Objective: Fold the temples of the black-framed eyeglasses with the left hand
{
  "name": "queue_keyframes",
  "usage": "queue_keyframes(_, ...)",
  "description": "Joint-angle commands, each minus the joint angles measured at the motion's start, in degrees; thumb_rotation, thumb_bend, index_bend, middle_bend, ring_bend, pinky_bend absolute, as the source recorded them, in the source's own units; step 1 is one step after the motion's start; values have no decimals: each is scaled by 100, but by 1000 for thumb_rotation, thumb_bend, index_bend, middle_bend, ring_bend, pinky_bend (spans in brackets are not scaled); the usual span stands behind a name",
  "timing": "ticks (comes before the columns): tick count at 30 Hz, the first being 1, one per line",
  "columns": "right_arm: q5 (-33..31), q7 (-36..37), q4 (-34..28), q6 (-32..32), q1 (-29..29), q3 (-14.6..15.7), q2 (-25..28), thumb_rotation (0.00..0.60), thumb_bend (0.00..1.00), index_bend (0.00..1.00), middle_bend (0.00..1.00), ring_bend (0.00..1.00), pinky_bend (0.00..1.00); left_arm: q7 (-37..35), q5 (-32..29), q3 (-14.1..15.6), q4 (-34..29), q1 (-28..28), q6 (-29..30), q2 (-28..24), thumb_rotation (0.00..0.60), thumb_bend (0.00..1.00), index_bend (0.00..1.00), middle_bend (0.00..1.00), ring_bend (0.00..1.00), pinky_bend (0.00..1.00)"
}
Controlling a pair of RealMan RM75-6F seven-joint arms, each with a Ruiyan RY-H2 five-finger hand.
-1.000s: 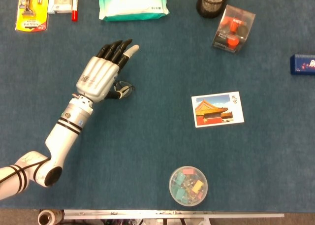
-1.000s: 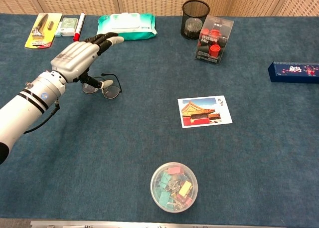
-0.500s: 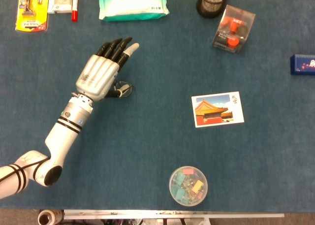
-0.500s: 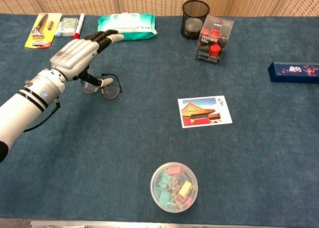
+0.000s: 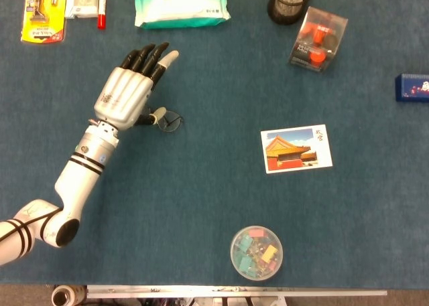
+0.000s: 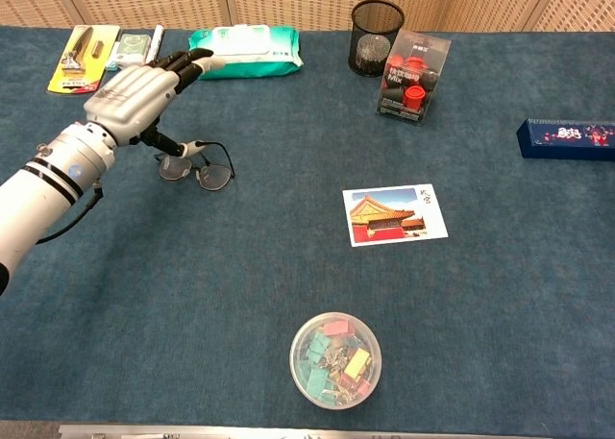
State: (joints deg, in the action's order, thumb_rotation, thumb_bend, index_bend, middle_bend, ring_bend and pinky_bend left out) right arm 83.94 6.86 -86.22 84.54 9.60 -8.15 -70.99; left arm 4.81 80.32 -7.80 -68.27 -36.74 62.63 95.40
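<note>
The black-framed eyeglasses (image 6: 198,171) lie on the blue table cloth left of centre, lenses facing the near side. In the head view only one lens of the eyeglasses (image 5: 170,121) shows beside the hand. My left hand (image 6: 131,92) hovers above and to the left of them, palm down, fingers stretched out flat toward the wipes pack. Its thumb points down to the top of the frame; whether it touches is unclear. In the head view the left hand (image 5: 127,92) covers the glasses' left part. It holds nothing. The right hand is out of both views.
A wipes pack (image 5: 179,5), a red marker (image 5: 102,5) and a yellow razor card (image 5: 43,11) line the far edge. A mesh cup (image 5: 290,1), a clear box (image 5: 318,38), a blue box (image 5: 412,87), a postcard (image 5: 296,148) and a clip tub (image 5: 256,252) lie to the right.
My left hand has shifted left and toward the far edge, uncovering more of the glasses. The glasses have stayed in place.
</note>
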Motion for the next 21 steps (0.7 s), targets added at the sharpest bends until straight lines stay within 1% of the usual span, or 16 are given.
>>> queue_keyframes(1,-6,-14,3,-13,6,0,-6,600,604,577,521,420,657,-58,-17,-12,105,-32,-42,53,600,225,66,31,18,108)
queue_keyframes(21,-35,-9,8,-20,-25,14,4,600,604,577,521,420,657,-289,-21,103,574,-72,-212,382,600,225,66,31,18,108)
